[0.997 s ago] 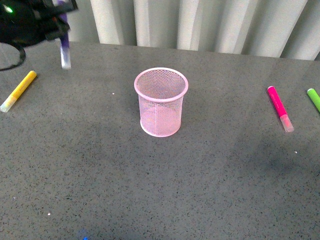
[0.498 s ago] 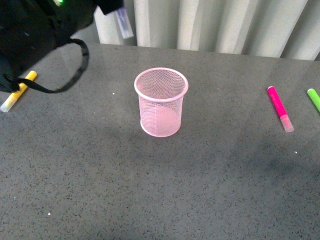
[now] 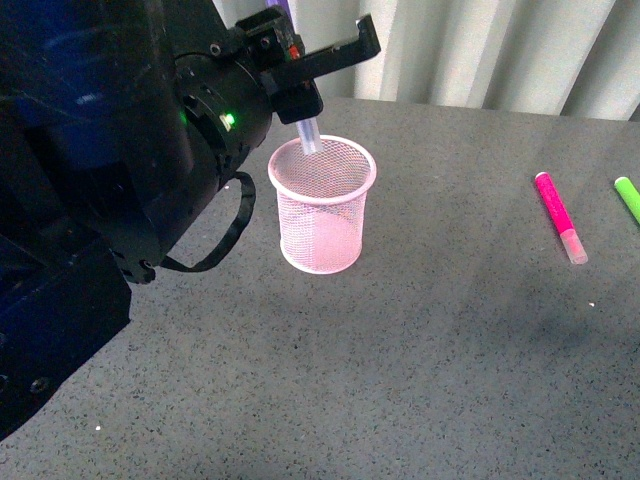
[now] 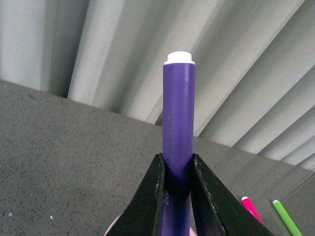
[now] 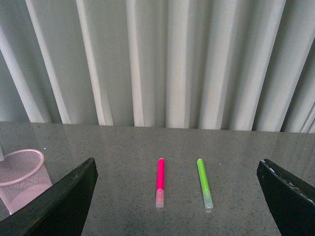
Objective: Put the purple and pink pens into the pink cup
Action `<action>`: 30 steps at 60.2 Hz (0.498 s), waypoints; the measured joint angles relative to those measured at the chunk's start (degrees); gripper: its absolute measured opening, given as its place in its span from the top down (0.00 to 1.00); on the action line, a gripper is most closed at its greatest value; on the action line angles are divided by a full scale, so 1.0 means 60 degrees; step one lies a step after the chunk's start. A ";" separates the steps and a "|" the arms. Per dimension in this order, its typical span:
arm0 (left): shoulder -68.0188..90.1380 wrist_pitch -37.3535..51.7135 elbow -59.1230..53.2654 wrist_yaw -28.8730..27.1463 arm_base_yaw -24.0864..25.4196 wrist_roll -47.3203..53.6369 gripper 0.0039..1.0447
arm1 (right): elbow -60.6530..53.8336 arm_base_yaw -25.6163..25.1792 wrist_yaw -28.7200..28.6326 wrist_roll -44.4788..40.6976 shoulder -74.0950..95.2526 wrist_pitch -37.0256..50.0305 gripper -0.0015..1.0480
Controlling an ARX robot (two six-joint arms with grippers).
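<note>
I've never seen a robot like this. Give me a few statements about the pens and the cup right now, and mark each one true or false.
1. The left gripper is clamped on the purple pen. True.
2. The pink pen is inside the pink cup. False: it lies on the table, right of the cup.
3. The purple pen points clear cap down at the cup's opening. True.
4. The right gripper holds the green marker. False: it is open and empty; the marker lies on the table.
5. The cup lies on its side. False: it stands upright.
</note>
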 joint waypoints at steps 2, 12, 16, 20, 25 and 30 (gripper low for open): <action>0.0138 -0.0015 0.0076 -0.0004 -0.0011 -0.0015 0.89 | 0.0000 0.0000 0.0000 0.0000 0.0000 0.0000 0.07; 0.0474 -0.0004 0.0313 0.0004 -0.0117 0.0015 0.89 | 0.0000 0.0000 0.0000 0.0000 0.0000 0.0000 0.07; 0.0550 -0.0004 0.0390 -0.0029 -0.0127 0.0011 0.89 | 0.0000 0.0000 0.0004 0.0000 0.0000 0.0000 0.07; 0.0648 -0.0004 0.0441 -0.0073 -0.0135 0.0004 0.89 | 0.0000 0.0000 0.0000 0.0000 0.0000 0.0000 0.07; 0.0761 -0.0004 0.0441 -0.0106 -0.0138 -0.0022 0.89 | 0.0000 0.0000 0.0000 0.0000 0.0000 0.0000 0.07; 0.0871 0.0004 0.0441 -0.0153 -0.0138 -0.0069 0.89 | 0.0000 0.0000 0.0000 0.0000 0.0000 0.0000 0.07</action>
